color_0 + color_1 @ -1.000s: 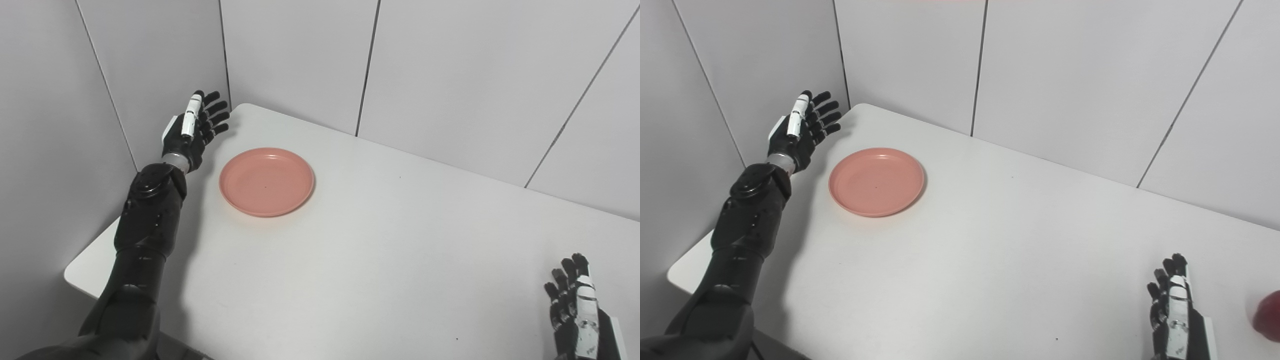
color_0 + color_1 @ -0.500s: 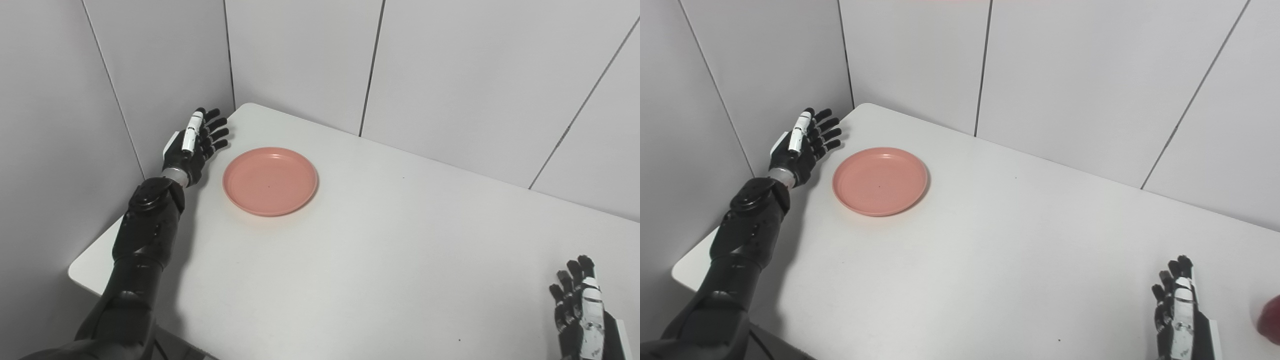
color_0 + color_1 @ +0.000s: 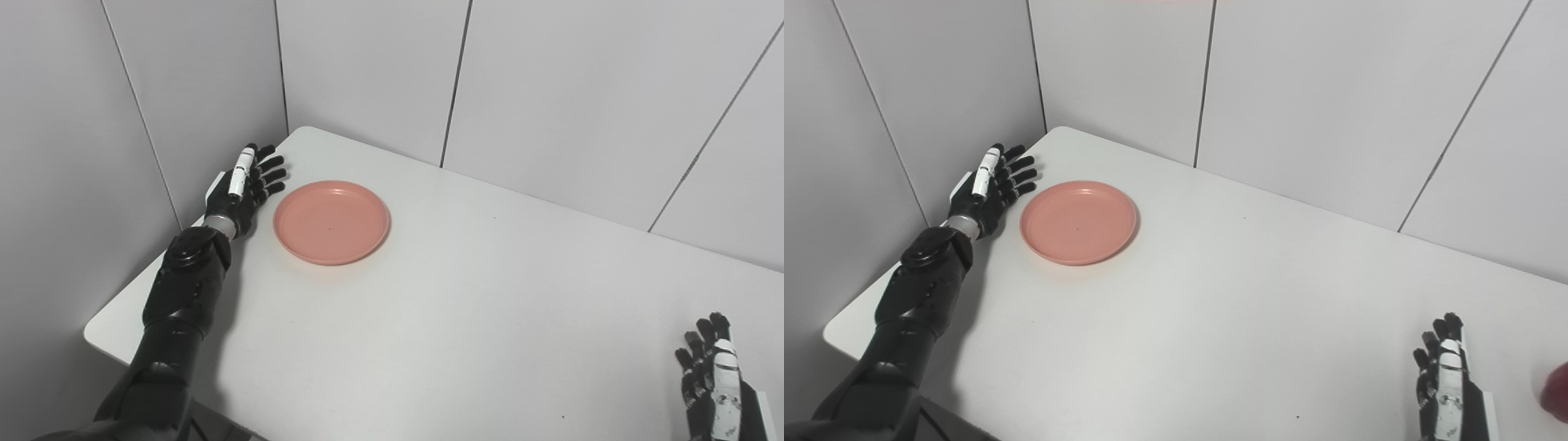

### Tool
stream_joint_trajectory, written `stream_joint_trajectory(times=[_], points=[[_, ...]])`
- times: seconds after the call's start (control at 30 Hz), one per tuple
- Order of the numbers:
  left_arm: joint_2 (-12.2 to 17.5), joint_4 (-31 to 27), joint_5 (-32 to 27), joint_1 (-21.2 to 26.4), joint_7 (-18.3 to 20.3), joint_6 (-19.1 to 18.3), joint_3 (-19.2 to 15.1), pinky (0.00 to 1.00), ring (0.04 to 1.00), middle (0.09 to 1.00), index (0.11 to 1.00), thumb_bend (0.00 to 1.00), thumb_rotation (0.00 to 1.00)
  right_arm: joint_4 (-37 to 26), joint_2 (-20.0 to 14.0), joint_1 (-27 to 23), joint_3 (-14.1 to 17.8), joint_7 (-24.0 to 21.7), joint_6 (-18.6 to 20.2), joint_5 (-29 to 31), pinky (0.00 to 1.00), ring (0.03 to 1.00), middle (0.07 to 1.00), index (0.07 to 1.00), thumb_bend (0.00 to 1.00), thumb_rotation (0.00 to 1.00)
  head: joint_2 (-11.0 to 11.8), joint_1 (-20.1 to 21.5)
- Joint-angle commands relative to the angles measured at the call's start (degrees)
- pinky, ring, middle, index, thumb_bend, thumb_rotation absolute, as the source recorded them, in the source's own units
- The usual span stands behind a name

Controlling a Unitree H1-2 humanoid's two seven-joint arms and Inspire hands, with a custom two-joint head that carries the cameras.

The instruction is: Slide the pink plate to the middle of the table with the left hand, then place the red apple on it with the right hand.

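Left hand point(image 3: 243, 188): empty, fingers spread and extended, palm turned toward the pink plate point(image 3: 331, 222), positioned just beside the plate's left rim near the table's far left corner, contact not discernible. Right hand point(image 3: 1447, 383): empty, fingers apart and pointing up, at the near right of the white table point(image 3: 465, 318), close to the red apple point(image 3: 1557, 400), which shows only partly at the right edge. Pink plate: flat, empty, on the table's far left portion, well apart from the apple.
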State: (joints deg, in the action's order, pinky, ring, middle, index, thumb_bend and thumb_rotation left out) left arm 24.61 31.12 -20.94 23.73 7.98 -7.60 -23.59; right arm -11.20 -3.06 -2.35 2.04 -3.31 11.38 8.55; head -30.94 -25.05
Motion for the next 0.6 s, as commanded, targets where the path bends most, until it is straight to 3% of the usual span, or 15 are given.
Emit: stream_joint_trajectory(times=[0.0,0.57], points=[[0.58,-1.65,0.01,1.64,0.12,2.18,0.19,0.84,0.837,0.843,0.827,0.32,1.00,-2.63,-0.07,-1.35,0.15,-0.06,0.97,0.42,1.00,1.000,1.000,1.000,0.05,1.00,-0.07,0.07],[-1.30,-1.83,-0.57,2.46,1.03,1.11,2.37,0.86,0.865,0.871,0.848,0.33,1.00,-3.07,0.03,-1.18,-0.02,-0.17,1.33,-0.01,1.00,1.000,1.000,1.000,0.07,1.00,-0.49,0.76]])
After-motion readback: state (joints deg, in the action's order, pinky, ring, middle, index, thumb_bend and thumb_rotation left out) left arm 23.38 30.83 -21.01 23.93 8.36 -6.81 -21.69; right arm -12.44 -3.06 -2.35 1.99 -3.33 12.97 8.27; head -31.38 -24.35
